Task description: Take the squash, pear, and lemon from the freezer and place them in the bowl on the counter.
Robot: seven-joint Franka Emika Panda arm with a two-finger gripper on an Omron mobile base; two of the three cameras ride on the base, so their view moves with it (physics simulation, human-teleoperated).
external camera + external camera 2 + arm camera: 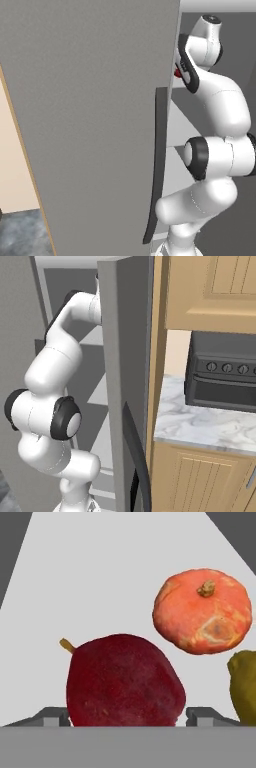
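Between my gripper (127, 714) fingertips lies a dark red pear (122, 679) with a short stem, on a pale freezer shelf (100, 577). Both tips are open around its sides with a gap showing at the right one. An orange, flattened squash (202, 610) sits behind it to the right. A yellow-green lemon (244, 684) is cut off by the right edge. My arm (220, 105) reaches into the grey freezer (100, 125) past its open door, where a bit of red (177, 73) shows by the hand. The marble counter (200, 426) is at right. The bowl is out of view.
The freezer door's long dark curved handle (157, 165) hangs close beside my arm. A dark grey toaster oven (225, 376) with knobs stands on the counter under wooden wall cabinets (210, 291). Grey inner shelves (100, 391) step down below my hand.
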